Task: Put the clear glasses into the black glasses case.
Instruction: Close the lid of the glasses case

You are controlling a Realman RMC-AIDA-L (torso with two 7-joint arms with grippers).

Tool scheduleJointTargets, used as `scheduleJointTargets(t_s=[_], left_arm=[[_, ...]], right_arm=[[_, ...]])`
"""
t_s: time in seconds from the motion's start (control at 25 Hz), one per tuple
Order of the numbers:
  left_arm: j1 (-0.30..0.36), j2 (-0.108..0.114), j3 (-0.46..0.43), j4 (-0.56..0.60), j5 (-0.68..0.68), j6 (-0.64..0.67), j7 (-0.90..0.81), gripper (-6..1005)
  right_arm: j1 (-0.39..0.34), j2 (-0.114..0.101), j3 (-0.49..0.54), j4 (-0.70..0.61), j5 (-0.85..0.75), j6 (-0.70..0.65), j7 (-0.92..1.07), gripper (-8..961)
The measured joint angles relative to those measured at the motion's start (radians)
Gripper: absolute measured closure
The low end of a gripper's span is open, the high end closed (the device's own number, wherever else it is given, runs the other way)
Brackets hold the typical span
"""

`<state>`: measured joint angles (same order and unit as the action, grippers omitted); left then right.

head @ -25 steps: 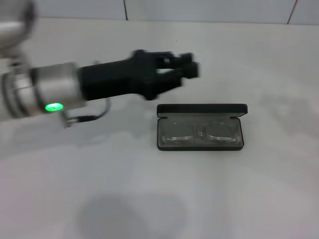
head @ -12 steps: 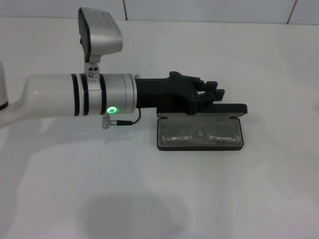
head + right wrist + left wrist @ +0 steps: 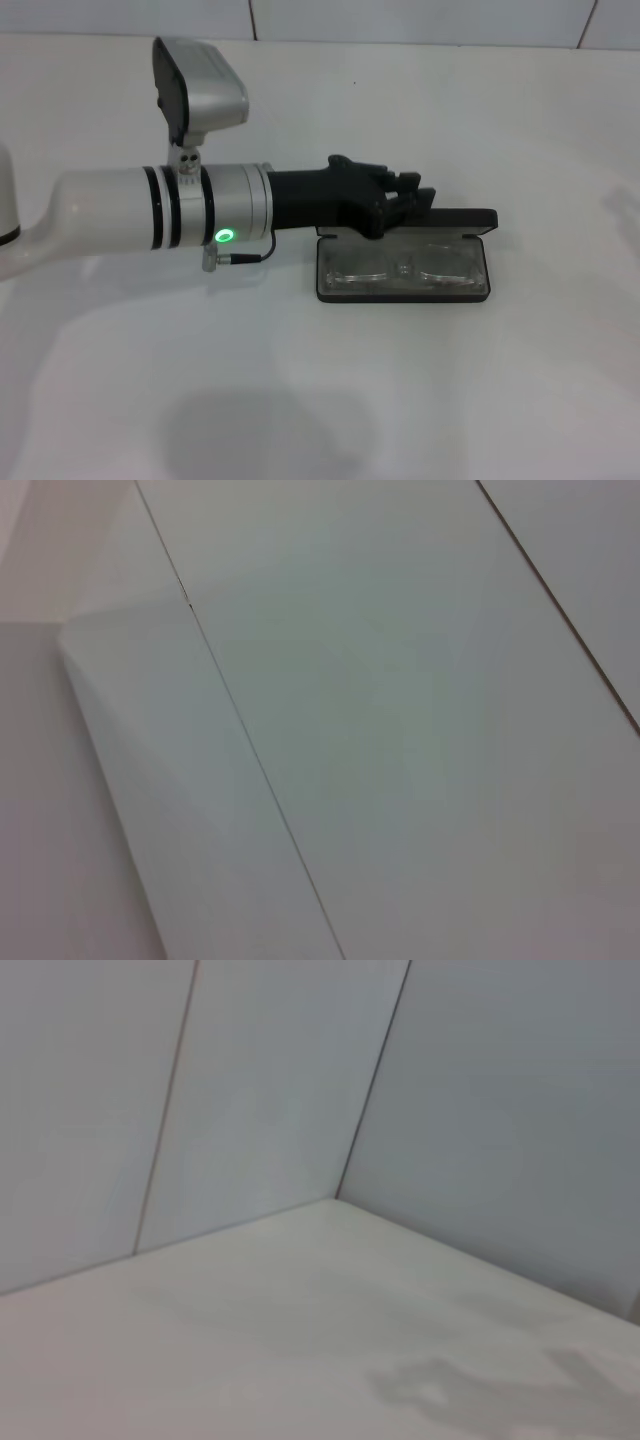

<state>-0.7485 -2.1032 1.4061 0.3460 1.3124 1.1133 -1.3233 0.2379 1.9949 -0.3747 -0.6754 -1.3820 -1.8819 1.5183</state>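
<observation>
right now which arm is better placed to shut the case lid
Left, probably: the left tool is at the raised lid of the black glasses case, with the clear glasses inside. The right arm isn't in view.

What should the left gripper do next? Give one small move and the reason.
Probably push the raised lid forward and down to shut the case. The glasses already lie inside it, the lid stands open at the back, and the left gripper is right at that lid's edge.
</observation>
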Motion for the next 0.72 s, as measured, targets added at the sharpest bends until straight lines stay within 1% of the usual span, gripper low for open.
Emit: scheduleJointTargets(t_s=[0.4,0.72], left_arm=[[-0.004,0.0,0.055,-0.002,-0.002,-0.032,-0.016,736],[-0.011,0.005,0.108,0.0,-0.001,-0.031,-0.039,734]], right_arm=[[0.008,0.004,0.0,0.009,-0.011,0.01,-0.002,713],[0.009,-0.002,0.0,0.054,-0.012,0.01,-0.023,703]])
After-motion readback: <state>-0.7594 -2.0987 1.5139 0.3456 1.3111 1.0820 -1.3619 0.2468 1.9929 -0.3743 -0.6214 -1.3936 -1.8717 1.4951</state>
